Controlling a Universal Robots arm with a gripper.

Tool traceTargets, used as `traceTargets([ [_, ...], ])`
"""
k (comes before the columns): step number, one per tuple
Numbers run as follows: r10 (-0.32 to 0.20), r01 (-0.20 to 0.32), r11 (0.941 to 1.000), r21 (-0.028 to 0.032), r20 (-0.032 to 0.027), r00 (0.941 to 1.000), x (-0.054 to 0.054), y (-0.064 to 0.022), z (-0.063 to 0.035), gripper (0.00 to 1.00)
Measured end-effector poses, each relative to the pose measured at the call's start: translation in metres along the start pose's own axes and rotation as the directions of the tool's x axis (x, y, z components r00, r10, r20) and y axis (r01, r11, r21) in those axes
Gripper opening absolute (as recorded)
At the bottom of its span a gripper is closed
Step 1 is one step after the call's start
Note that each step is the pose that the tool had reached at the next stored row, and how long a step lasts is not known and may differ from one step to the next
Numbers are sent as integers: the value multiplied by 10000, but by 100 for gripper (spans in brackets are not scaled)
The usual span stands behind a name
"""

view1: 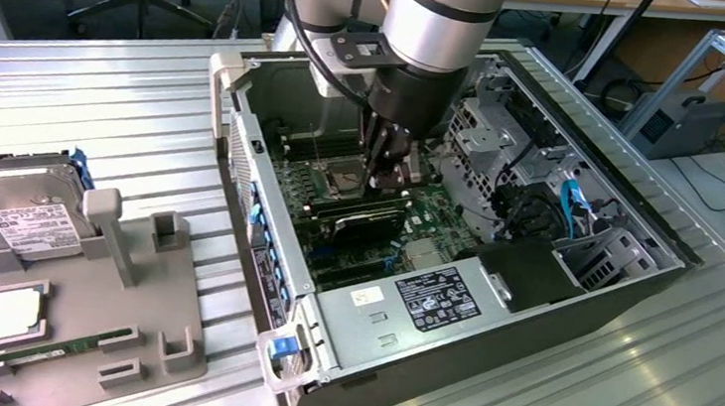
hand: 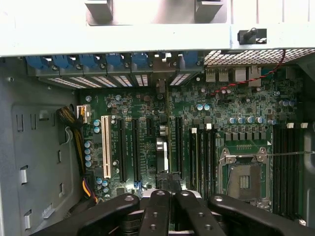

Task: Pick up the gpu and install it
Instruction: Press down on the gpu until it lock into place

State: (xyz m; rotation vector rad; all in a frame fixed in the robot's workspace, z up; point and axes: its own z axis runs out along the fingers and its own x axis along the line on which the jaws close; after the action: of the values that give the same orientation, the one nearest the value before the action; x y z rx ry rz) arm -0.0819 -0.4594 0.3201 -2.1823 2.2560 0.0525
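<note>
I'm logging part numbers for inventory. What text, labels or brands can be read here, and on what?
No text can be read.
Hard drive white label: print too small.
Power supply black label: too blurred.
White sticker beside it: unreadable.
Motherboard markings: too small.

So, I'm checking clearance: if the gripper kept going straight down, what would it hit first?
Likely the gpu, standing on edge in the motherboard right under the shut gripper; the fingers seem to be on its top edge already, though depth is unclear.
</note>
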Motion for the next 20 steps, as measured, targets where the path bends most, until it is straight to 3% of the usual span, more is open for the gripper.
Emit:
traceTargets([
  [4,13,-13,10000,1,3,10000,-42,0,15,11],
  [15,418,-418,9991,11,3,9991,-34,7,342,11],
  [20,414,-414,9991,12,5,9991,-43,32,383,11],
])
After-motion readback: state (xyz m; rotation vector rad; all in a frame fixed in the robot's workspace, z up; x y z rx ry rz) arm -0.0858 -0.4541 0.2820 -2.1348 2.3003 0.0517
